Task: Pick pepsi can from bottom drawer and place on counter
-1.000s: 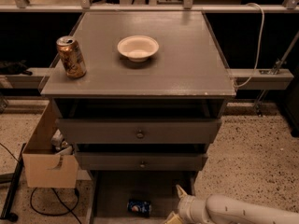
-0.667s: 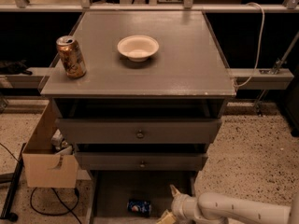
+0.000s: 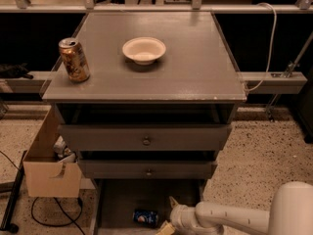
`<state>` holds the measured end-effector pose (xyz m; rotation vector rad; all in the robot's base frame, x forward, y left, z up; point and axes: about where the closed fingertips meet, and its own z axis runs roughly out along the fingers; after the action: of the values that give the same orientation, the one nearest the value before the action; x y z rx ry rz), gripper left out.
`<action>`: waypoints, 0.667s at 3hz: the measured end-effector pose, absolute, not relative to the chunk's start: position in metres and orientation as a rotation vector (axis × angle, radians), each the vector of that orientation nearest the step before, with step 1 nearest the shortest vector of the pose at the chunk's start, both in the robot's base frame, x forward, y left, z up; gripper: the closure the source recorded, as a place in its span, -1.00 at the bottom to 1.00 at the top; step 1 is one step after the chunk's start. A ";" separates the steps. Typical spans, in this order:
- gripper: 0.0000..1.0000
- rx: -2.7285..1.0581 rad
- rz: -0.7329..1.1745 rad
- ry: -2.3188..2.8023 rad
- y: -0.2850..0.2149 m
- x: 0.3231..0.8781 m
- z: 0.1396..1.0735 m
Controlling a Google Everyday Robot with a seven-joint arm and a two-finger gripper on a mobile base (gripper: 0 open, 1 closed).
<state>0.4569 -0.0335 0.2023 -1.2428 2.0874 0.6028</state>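
- Gripper (image 3: 168, 215): low over the front right part of the bottom drawer (image 3: 120, 199), at the end of a white arm (image 3: 230, 218) that comes in from the lower right. Its two fingers (image 3: 172, 201) are spread apart, one raised and one low, with nothing held between them.
- Pepsi can (image 3: 146, 217): lying on its side on the drawer floor, near the front edge and about midway between the side walls. It is just to the left of the gripper, outside the fingers; whether they touch cannot be told.
- Bottom drawer: pulled out, below two shut knobbed drawers (image 3: 146, 140).
- Counter (image 3: 195, 72): carries a white bowl (image 3: 144, 49) about its middle and an upright gold-brown can (image 3: 74, 59) by the left edge, toward the front left corner.
- Cardboard box (image 3: 51, 177): on the floor, against the cabinet's left side.
- White cable (image 3: 268, 38): hanging beyond the counter's right edge.
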 end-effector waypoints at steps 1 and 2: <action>-1.00 -1.220 0.614 2.090 -0.024 0.466 0.191; -1.00 -1.190 0.630 2.080 -0.002 0.470 0.183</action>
<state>0.4697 -0.0017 0.1833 -1.1900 2.0799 0.6296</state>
